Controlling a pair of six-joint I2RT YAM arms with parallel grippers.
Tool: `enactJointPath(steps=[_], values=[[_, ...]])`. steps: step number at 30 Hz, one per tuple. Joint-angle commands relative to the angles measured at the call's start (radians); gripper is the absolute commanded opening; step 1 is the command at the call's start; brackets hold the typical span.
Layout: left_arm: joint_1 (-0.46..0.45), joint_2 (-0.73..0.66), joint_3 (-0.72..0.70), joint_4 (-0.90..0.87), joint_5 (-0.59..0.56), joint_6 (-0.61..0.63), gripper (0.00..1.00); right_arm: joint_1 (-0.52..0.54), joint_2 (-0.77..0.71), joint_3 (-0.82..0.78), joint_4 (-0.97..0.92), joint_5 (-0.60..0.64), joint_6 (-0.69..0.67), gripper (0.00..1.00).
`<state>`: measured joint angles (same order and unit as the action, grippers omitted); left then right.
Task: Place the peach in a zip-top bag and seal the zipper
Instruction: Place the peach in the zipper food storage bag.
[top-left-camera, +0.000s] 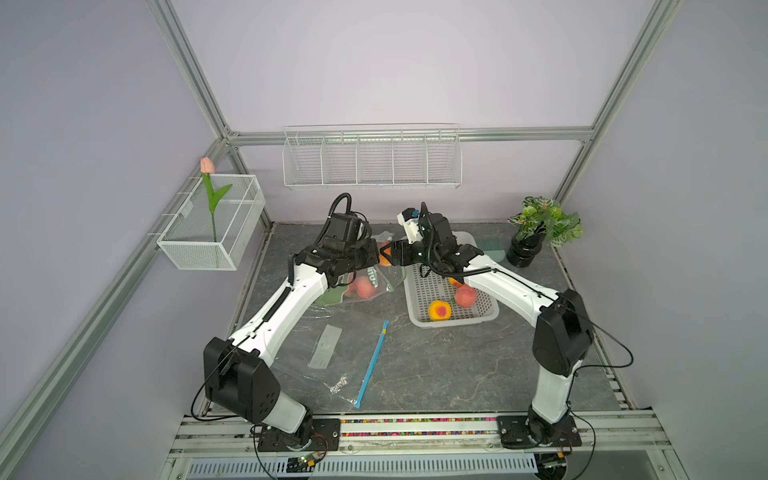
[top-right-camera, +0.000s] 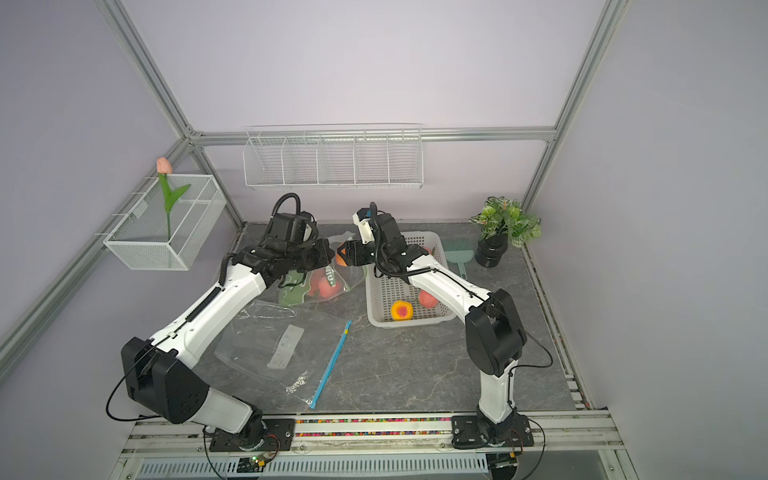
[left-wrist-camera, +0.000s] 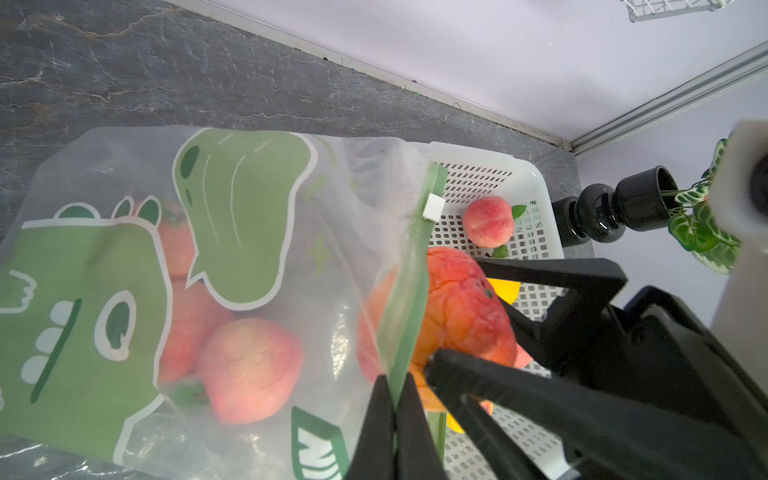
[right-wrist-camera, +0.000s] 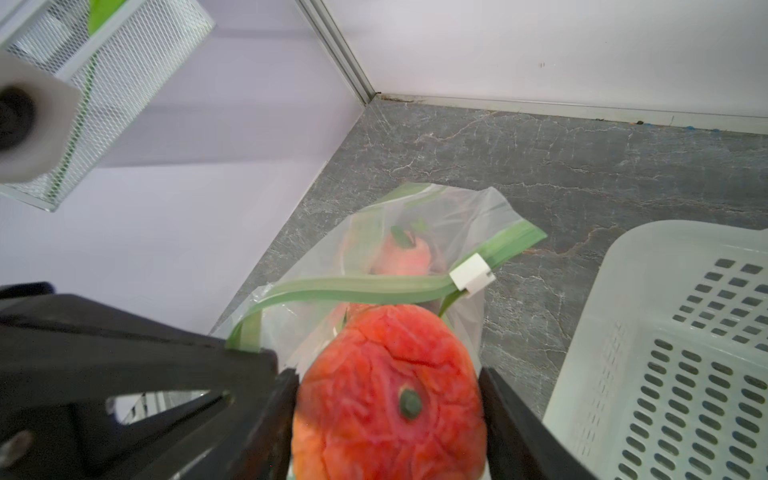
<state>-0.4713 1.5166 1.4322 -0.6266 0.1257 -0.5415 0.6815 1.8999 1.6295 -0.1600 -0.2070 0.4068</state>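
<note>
Here, peach (right-wrist-camera: 388, 395) at bag (left-wrist-camera: 245, 216) mouth, zipper (right-wrist-camera: 365, 286) unsealed

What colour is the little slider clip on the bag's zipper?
White: the small square plastic slider sits on the green zipper strip, clearest in the right wrist view.

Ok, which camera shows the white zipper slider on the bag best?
The right wrist view: the slider is large and unobstructed on the green zipper track. The left wrist view shows it smaller. In both top views it cannot be made out.
</note>
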Motion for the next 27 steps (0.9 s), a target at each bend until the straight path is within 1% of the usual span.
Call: enactJointPath(steps=[1,8,13,16,21,27], values=[[0.003,-0.015,-0.007,0.01,0.011,0.002,0.0,0.014,0.028,0.055,-0.06,0.059,-0.029,0.72],[0.005,-0.01,-0.004,0.005,0.0,-0.001,0.0,0.027,0.053,0.105,-0.089,0.081,-0.032,0.73],[0.009,-0.009,-0.008,0.01,-0.008,-0.013,0.0,0.032,0.059,0.119,-0.115,0.058,-0.035,0.73],[0.013,-0.008,-0.008,0.011,-0.007,-0.02,0.0,0.036,0.048,0.102,-0.119,0.05,-0.03,0.7],[0.024,-0.006,-0.012,0.021,-0.001,-0.027,0.0,0.048,0.027,0.043,-0.089,0.041,-0.016,0.7],[0.025,-0.006,-0.013,0.022,0.008,-0.026,0.0,0.058,0.046,0.054,-0.082,0.07,-0.01,0.7]])
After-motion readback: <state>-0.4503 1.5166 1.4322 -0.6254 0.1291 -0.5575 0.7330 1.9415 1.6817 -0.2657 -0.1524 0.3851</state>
